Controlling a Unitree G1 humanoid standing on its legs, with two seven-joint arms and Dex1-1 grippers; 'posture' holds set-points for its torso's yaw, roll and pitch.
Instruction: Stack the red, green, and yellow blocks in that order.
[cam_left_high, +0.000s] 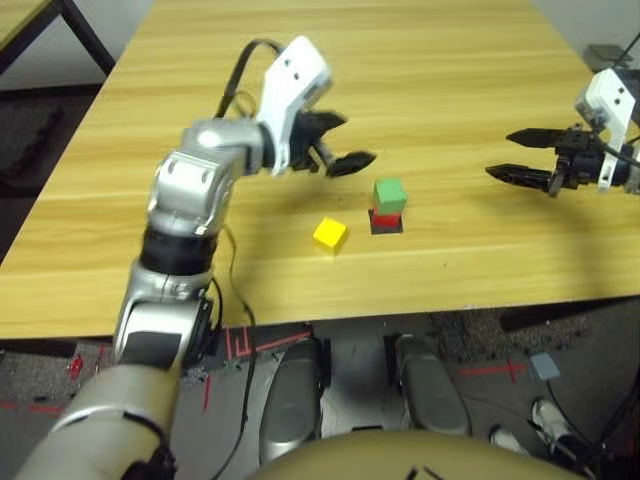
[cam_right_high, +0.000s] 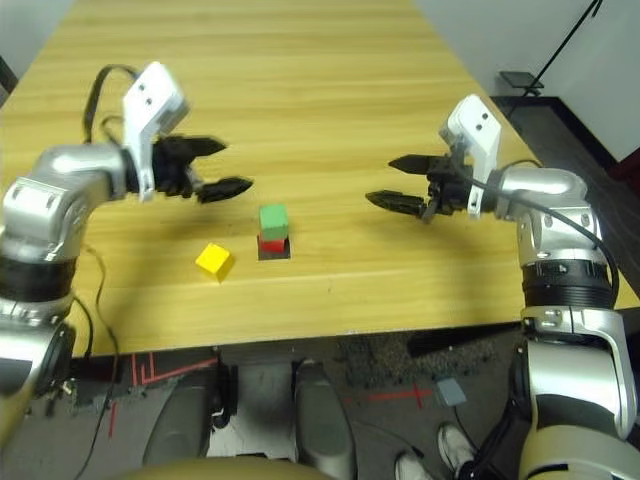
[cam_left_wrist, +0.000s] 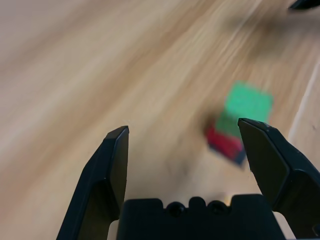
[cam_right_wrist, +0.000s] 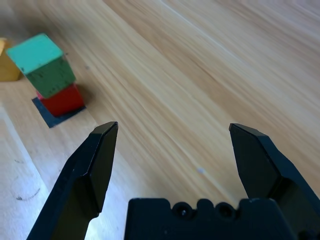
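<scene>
The green block (cam_right_high: 274, 220) sits on top of the red block (cam_right_high: 271, 243), which rests on a flat black square patch (cam_right_high: 276, 252) near the table's front middle. The yellow block (cam_right_high: 214, 260) lies alone on the wood, a little to the left of the stack. My left gripper (cam_right_high: 226, 166) hovers open just left of and behind the stack, nothing between its fingers. My right gripper (cam_right_high: 397, 182) is open too, well to the right of the stack. The right wrist view shows the green block (cam_right_wrist: 42, 64) over the red block (cam_right_wrist: 62, 99).
The wooden table (cam_right_high: 300, 80) stretches far back behind the blocks. Its front edge (cam_right_high: 330, 330) runs close to the stack. Floor with red tape marks (cam_left_high: 240, 345) lies below the edge.
</scene>
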